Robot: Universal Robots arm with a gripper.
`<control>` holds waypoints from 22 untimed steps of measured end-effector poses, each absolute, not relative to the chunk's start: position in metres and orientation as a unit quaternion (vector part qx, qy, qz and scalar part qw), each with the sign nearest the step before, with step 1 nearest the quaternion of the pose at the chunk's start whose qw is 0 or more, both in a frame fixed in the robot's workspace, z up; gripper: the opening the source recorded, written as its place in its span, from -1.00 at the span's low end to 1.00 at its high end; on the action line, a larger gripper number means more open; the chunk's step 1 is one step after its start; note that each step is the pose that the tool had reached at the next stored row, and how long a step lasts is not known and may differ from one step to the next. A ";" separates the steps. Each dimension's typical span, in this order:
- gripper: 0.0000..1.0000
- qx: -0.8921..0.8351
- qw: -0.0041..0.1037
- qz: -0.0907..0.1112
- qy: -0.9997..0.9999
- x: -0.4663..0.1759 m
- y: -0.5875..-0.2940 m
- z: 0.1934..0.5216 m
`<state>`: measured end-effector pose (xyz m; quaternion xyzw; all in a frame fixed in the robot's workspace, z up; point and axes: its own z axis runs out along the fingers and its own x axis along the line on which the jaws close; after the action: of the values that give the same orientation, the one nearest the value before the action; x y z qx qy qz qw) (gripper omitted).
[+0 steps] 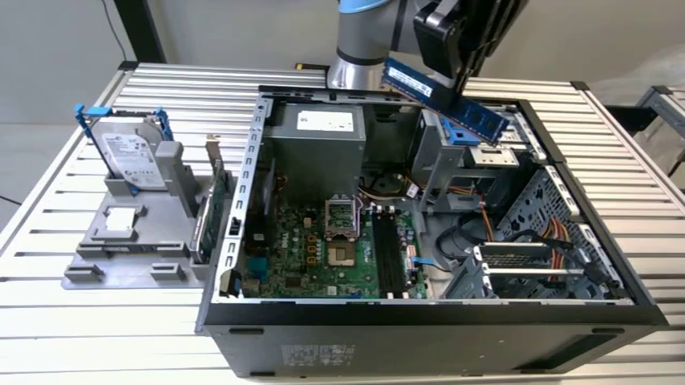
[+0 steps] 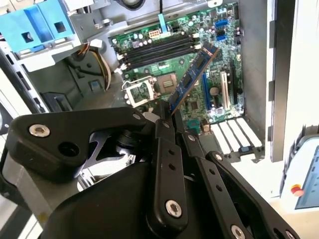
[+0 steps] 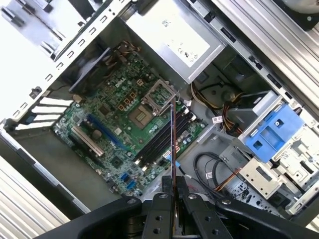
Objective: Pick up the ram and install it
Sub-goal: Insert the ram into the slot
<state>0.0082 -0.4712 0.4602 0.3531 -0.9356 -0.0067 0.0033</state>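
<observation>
Your claw [image 1: 458,80] is closed on the ram [image 1: 471,116], gripping it partway along between its fingers. The ram hangs tilted in the air over the open computer case [image 1: 428,311], well above the motherboard [image 1: 321,249] and its memory slots [image 1: 387,257]. The case lies on a slatted counter [image 1: 107,321].

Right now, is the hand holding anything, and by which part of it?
Yes: the hand holds the ram, clamped on its flat faces near mid-length; in the exterior view both ends stick out.
</observation>
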 end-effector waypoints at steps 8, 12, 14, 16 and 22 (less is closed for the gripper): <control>-1.00 0.318 0.003 -0.007 -0.948 0.008 -0.471 0.460; -1.00 0.300 0.003 -0.007 -0.954 0.008 -0.471 0.460; -1.00 0.292 0.003 -0.007 -0.956 0.008 -0.471 0.460; -1.00 0.284 0.003 -0.007 -0.959 0.008 -0.471 0.460; -1.00 0.257 0.003 -0.007 -0.967 0.008 -0.471 0.459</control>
<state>0.0082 -0.4712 0.4594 0.2565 -0.9665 -0.0070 0.0026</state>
